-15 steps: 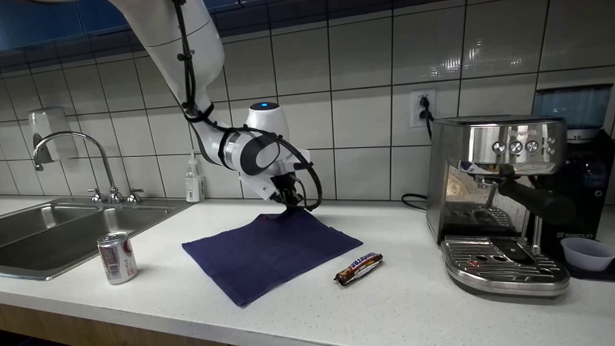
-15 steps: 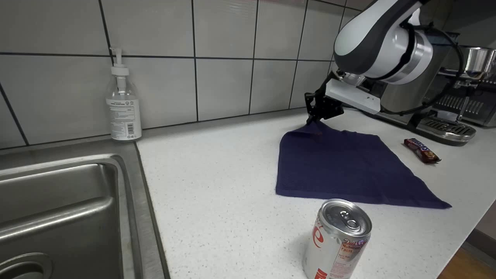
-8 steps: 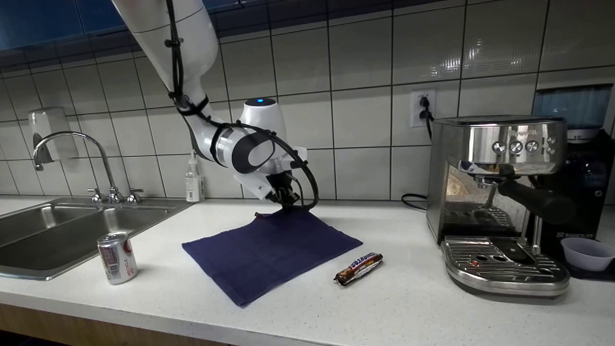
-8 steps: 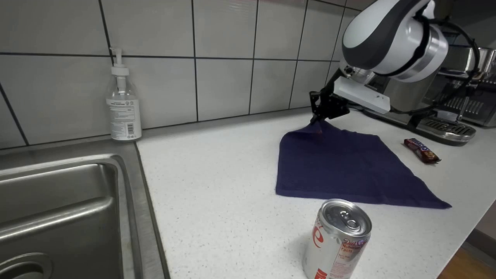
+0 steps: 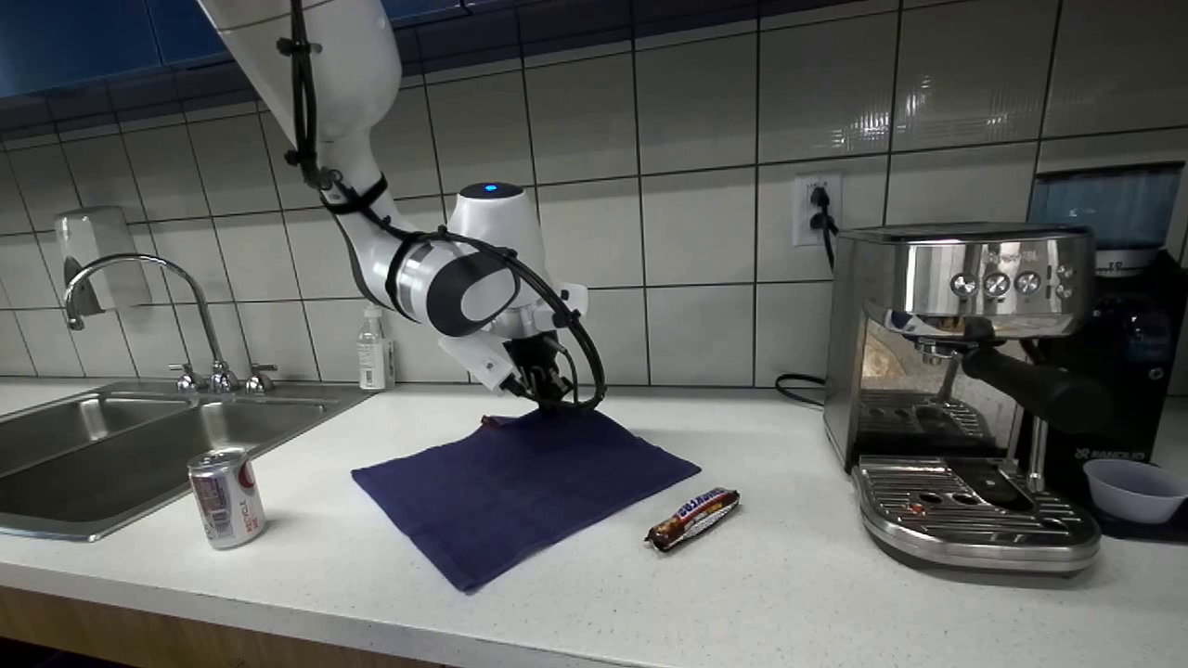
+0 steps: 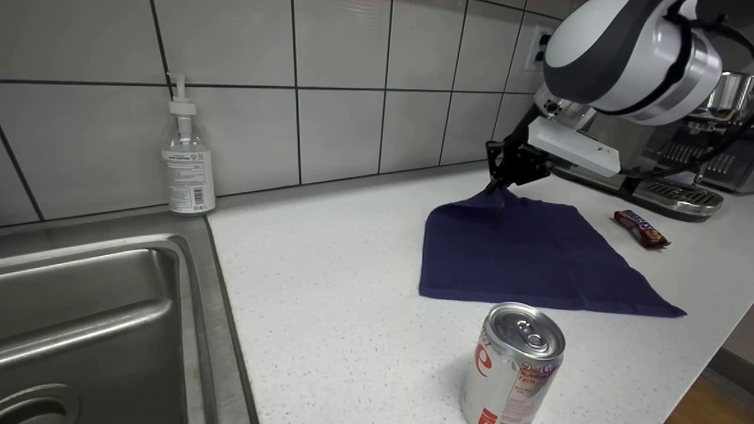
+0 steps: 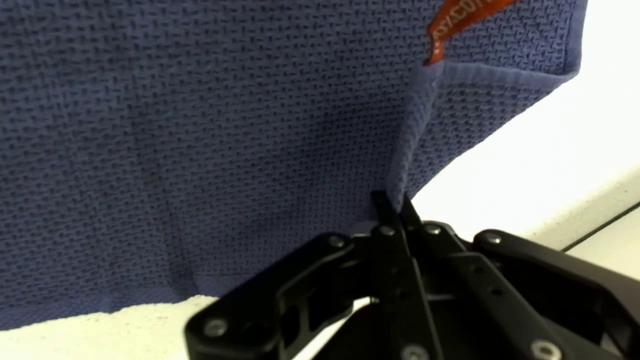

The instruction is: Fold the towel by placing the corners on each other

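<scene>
Navy-blue towel (image 5: 520,506): laid mostly flat on the white bench (image 5: 761,603), between the Diet Coke can (image 5: 225,499) on the left and the Snickers bar (image 5: 693,520) on the right; its far side is raised a little.
Waffle weave (image 7: 225,150): judged light, soft and limp, with nothing to break; given its rough texture, slipping is thought unlikely, but sagging and bunching are to be expected.
Thick hem (image 7: 492,75): judged the best place for a pinch, close to where two edges meet, so that a clean border is carried rather than a loose crease.
Orange label (image 7: 462,22): seen in the wrist view at the end of a turned-over stretch of hem, where a corner (image 7: 433,70) appears to be folded back.
Gripper (image 7: 396,202): fingers (image 7: 384,214) held almost together, with a narrow fold of hem pinched between the tips, seemingly along the edge and apart from that corner's point.
Panda arm (image 5: 371,260): angled down from the upper left in an exterior view, bent at the wrist, with the gripper tilted low over the towel's far side.
</scene>
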